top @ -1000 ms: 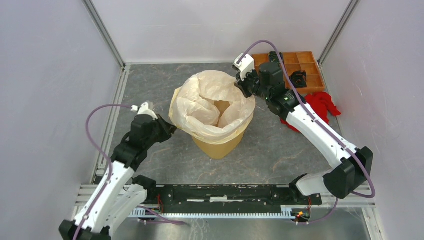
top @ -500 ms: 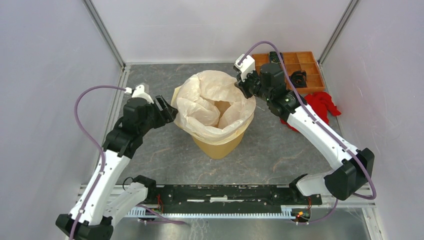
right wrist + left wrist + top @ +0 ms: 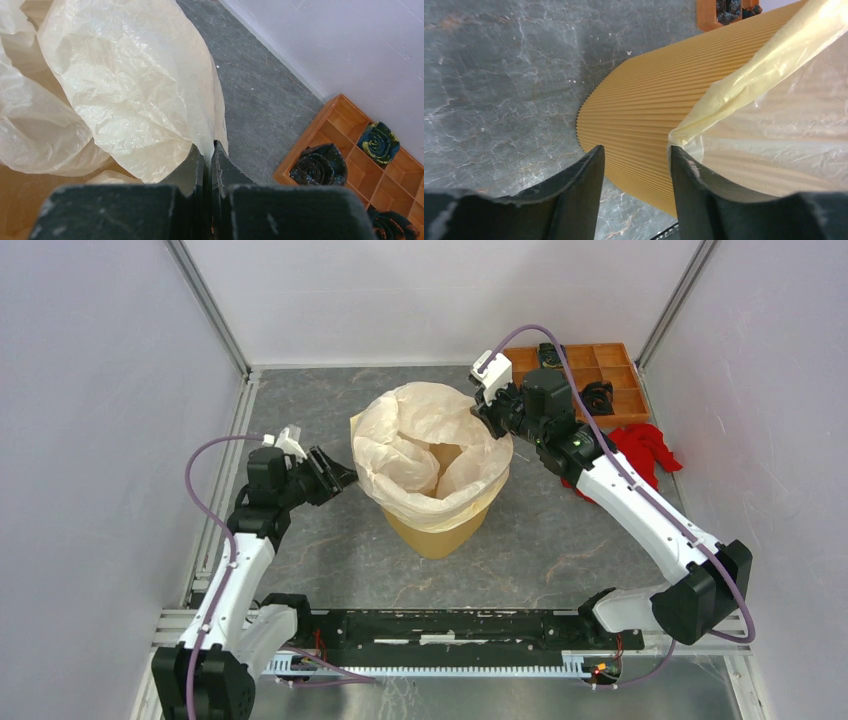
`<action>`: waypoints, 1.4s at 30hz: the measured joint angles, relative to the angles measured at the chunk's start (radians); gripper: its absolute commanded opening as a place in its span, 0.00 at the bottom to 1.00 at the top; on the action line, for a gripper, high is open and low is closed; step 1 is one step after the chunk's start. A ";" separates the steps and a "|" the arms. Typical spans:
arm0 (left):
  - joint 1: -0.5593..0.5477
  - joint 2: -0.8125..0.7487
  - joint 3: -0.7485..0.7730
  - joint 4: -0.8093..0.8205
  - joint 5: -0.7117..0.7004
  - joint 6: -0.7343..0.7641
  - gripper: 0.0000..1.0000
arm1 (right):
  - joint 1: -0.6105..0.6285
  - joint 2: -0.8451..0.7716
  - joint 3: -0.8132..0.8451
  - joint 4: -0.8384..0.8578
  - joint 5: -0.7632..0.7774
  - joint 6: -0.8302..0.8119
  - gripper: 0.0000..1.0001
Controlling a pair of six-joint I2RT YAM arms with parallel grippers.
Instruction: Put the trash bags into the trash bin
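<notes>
- Left gripper (image 3: 340, 480) stands open, its fingers well spread with nothing between them. It sits just beside the left side of the trash bin (image 3: 440, 535), well above the table (image 3: 300, 420).
- In the left wrist view, the ribbed orange-yellow wall of the trash bin (image 3: 649, 105) shows through the gap of the left gripper (image 3: 636, 155). A folded yellowish edge of the trash bag (image 3: 774, 135) ends right at the tip of the finger on the right of that view. Whether it touches cannot be told.
- Right gripper (image 3: 483, 418) is at the far right of the bin's rim, pinched closed on the edge of the trash bag (image 3: 425, 440).
- The right wrist view shows the right gripper (image 3: 210, 150) with its jaws almost together. A thin fold of the trash bag (image 3: 125, 85) is caught between them.
- The bag is inside the bin, its crinkly cream-white film standing up above the rim and draped over the outside on the near and left sides.
- A flat orange compartment tray (image 3: 610, 365) lies at the far right corner, with dark rolled items (image 3: 320, 165) in some cells.
- A red cloth (image 3: 645, 450) lies just in front of the tray, partly under the right arm.
</notes>
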 measured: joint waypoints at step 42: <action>-0.230 0.212 -0.316 0.498 -0.057 -0.246 0.02 | -0.006 0.019 0.018 -0.029 0.106 0.261 0.71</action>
